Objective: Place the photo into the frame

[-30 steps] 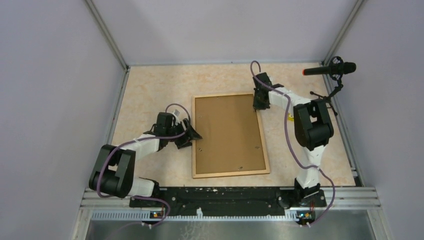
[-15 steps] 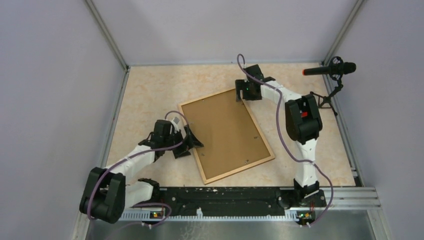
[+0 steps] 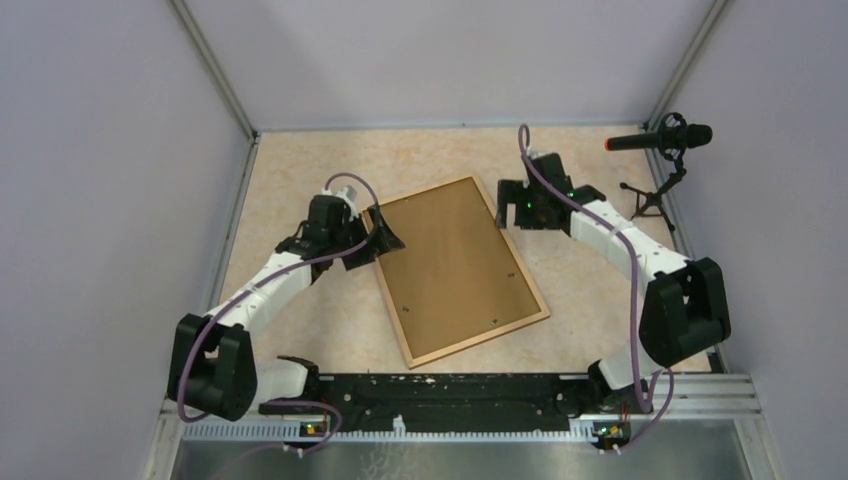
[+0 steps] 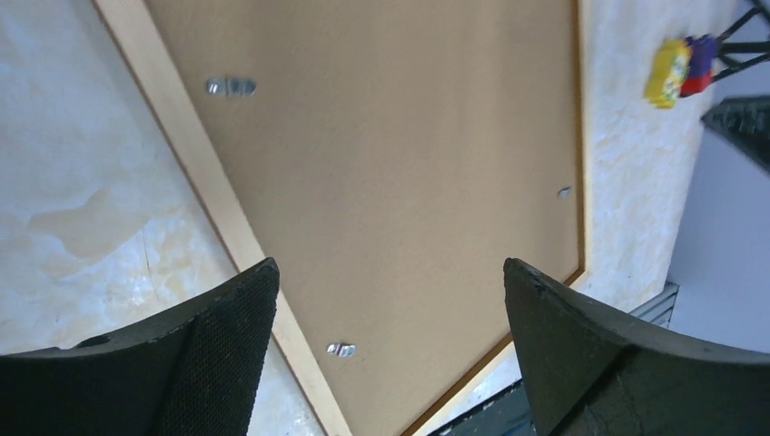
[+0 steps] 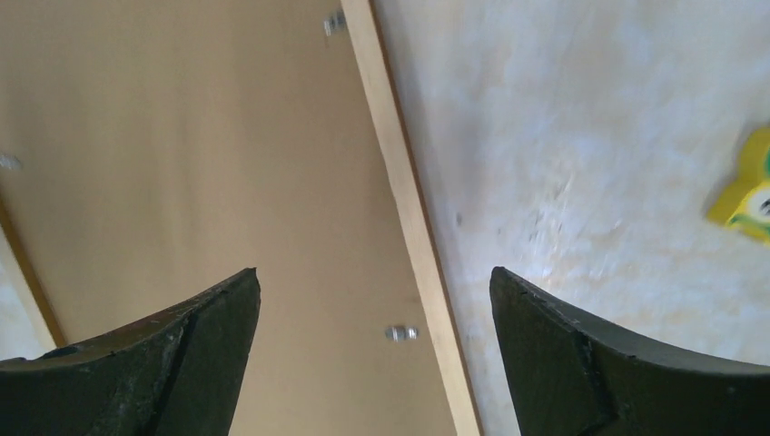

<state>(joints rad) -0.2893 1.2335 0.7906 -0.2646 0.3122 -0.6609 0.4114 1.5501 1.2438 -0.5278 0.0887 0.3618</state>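
The frame (image 3: 478,341) lies flat and askew on the table, back side up, its light wood rim around a brown backing board (image 3: 455,265) with small metal clips. The photo is not in view. My left gripper (image 3: 384,241) hovers open at the frame's far-left corner; in the left wrist view the gripper (image 4: 389,265) spans the rim (image 4: 207,195) and the board (image 4: 399,154), holding nothing. My right gripper (image 3: 509,206) stands open at the far-right corner; in the right wrist view the gripper (image 5: 372,272) hangs over the rim (image 5: 399,182), apart from it.
A black microphone (image 3: 662,138) on a small stand sits at the back right by the wall. A small yellow and purple toy (image 4: 677,69) lies on the table beyond the frame; a yellow object (image 5: 747,195) shows at the right. Grey walls enclose the table.
The frame was turned from square to askew. Both grippers opened and let go of it. The left gripper moved to the far-left corner; the right arm swung out to the right.
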